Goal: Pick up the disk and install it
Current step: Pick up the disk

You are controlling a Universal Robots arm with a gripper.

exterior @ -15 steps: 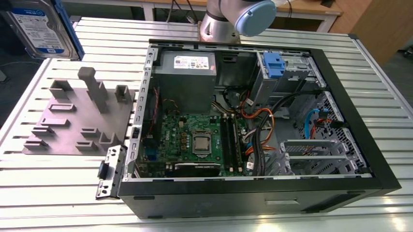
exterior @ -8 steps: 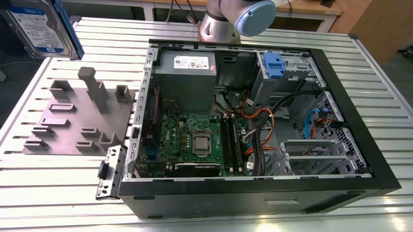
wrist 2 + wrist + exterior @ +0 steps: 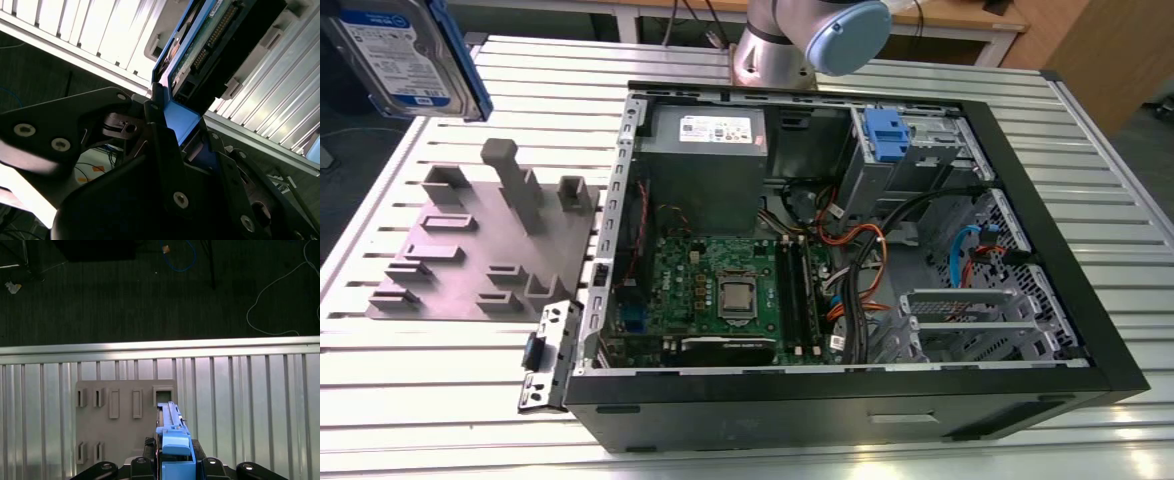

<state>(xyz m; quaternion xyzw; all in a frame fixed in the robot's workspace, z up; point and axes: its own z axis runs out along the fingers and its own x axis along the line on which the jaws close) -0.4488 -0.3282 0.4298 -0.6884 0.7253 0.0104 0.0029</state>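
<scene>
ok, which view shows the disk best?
The exterior view: the disk shows its labelled face, held up at that view's upper left. The second wrist view shows its connector end, clamped between the fingers; the first wrist view shows it edge-on.

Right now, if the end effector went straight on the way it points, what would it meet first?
Probably the grey slotted fixture on the slatted table: the end effector, shut on the disk, points down at it, though the gap is hard to judge.
</scene>
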